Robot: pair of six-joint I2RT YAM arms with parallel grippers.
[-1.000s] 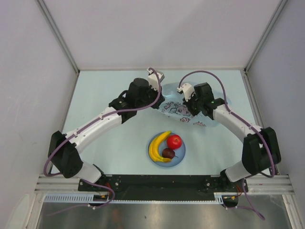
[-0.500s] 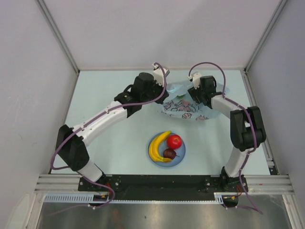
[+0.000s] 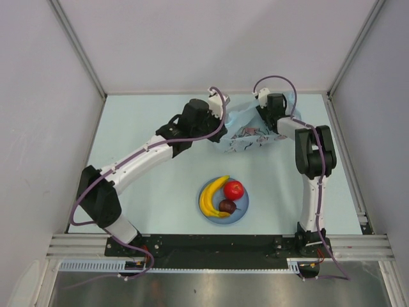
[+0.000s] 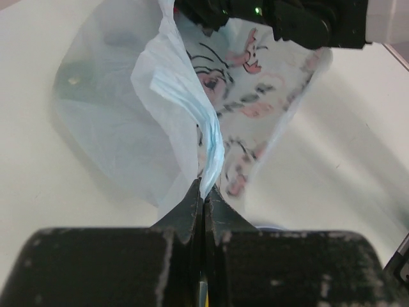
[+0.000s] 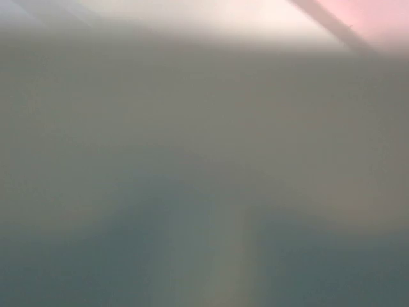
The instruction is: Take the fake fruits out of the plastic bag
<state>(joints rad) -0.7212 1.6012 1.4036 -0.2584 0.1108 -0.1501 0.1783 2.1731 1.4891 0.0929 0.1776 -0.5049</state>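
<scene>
The light-blue plastic bag [image 3: 246,137] hangs crumpled at the far middle of the table, held up between both arms. My left gripper [image 4: 204,189] is shut on a bunched edge of the bag [image 4: 166,109]; in the top view it [image 3: 225,123] sits at the bag's left side. My right gripper [image 3: 261,123] is at the bag's right top, and its jaws are hidden. The right wrist view is a grey-blue blur with nothing to make out. A yellow banana [image 3: 212,195], a red fruit [image 3: 234,189] and a dark purple fruit [image 3: 225,205] lie on the blue plate [image 3: 244,206].
The plate sits near the middle front of the pale table. White walls with metal corner posts [image 3: 80,51] close in the left, back and right. The right arm's elbow [image 3: 313,148] stands bent at the right.
My right gripper has moved toward the far wall, drawing the bag back. The right arm has stretched out toward the far side. The fruits on the plate have not moved.
</scene>
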